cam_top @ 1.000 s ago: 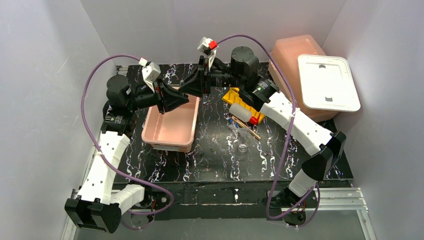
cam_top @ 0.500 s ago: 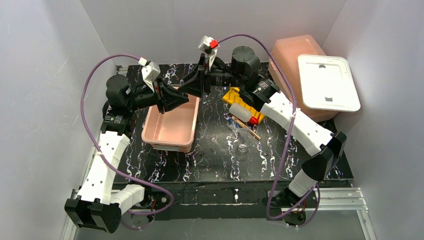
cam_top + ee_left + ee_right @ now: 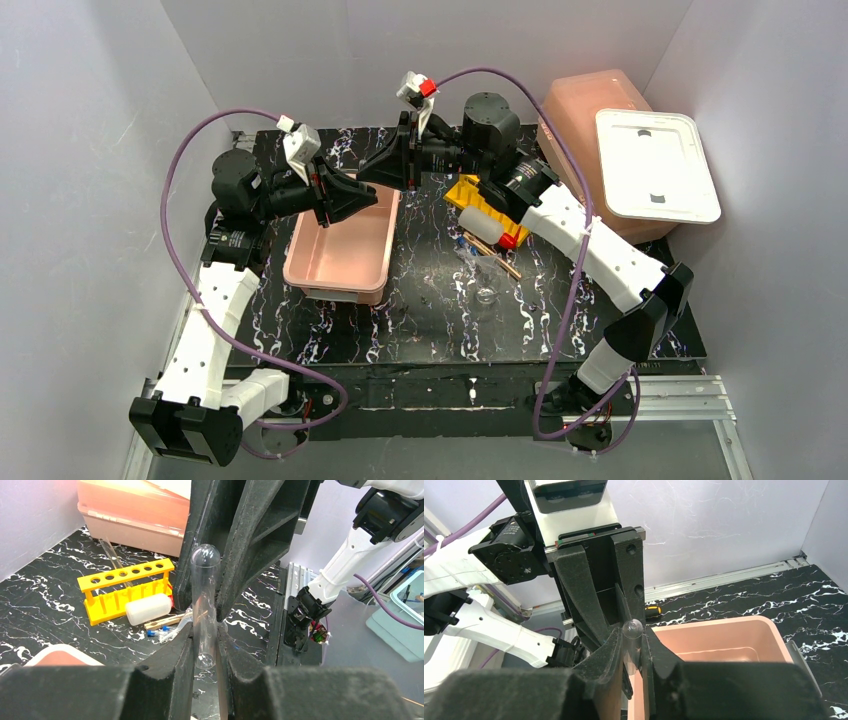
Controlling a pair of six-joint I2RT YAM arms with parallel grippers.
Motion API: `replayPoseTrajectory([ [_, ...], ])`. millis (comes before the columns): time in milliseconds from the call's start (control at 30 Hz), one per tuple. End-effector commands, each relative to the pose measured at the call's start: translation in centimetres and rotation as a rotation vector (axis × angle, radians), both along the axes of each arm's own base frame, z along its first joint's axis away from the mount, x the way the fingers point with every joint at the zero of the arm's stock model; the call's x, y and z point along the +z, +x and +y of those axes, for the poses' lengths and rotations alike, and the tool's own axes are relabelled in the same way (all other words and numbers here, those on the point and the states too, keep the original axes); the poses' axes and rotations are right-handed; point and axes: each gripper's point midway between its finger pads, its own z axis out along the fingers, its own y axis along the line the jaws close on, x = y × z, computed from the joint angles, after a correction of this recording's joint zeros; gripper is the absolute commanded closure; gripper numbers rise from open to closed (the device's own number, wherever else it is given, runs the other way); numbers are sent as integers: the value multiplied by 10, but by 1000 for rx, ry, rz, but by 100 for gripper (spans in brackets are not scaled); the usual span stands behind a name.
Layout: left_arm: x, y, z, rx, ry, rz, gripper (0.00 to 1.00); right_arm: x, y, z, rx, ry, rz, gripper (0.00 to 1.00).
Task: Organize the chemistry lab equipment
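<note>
A clear test tube (image 3: 205, 605) hangs in the air above the small pink tub (image 3: 345, 255), spanning both grippers. My left gripper (image 3: 205, 636) is shut on its open end. My right gripper (image 3: 632, 637) is shut on its rounded end (image 3: 633, 629), facing the left one tip to tip. In the top view the left gripper (image 3: 370, 198) and right gripper (image 3: 364, 174) meet over the tub's far right corner. The yellow rack (image 3: 478, 200) stands at the back. The white bottle with red cap (image 3: 488, 231), brown and clear rods (image 3: 495, 258) and small glassware (image 3: 486, 295) lie on the table.
A large pink tub (image 3: 585, 100) with a white lid (image 3: 655, 165) lying across it sits at the back right. The small pink tub holds nothing that I can see. A screwdriver handle (image 3: 653, 611) lies at the table's left edge.
My right gripper's jaws have closed in on the tube's rounded end. The left arm holds still.
</note>
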Motion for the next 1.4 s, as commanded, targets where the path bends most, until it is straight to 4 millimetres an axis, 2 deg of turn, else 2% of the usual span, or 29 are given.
replayPoseTrajectory([
  [0,9,-5,0,-5,-3,-33,86,47,-12,-13,1,108,-84,82],
  [33,9,-6,0,-3,-2,-34,69,43,-10,-13,-3,106,-72,83],
  [133,9,-5,1,13,-1,-38,47,32,-4,-13,-30,99,-49,86],
  [167,8,-5,1,19,0,-34,34,28,-1,-14,-40,93,-45,87],
  [200,8,-5,2,25,2,-29,16,22,3,-16,-54,84,-38,87],
  [233,9,-5,3,32,3,-34,4,17,6,-17,-65,77,-32,87],
  [267,9,-4,4,46,6,-21,2,12,12,-22,-88,68,-26,87],
  [333,9,-1,6,79,9,-2,2,1,24,-31,-142,49,-24,87],
  [500,5,5,12,147,25,31,2,-57,77,-68,-401,-81,-48,87],
  [600,-10,13,17,209,47,74,2,-97,111,-99,-564,-173,-35,88],
  [767,-45,17,22,252,96,156,2,-157,152,-142,-766,-298,-38,88],
  [900,-65,14,22,240,112,181,2,-178,174,-162,-850,-315,-37,88],
  [1033,-75,19,24,247,135,192,2,-193,196,-179,-910,-336,-52,87],
  [1367,-83,22,21,218,148,202,2,-217,229,-186,-946,-332,-45,87],
])
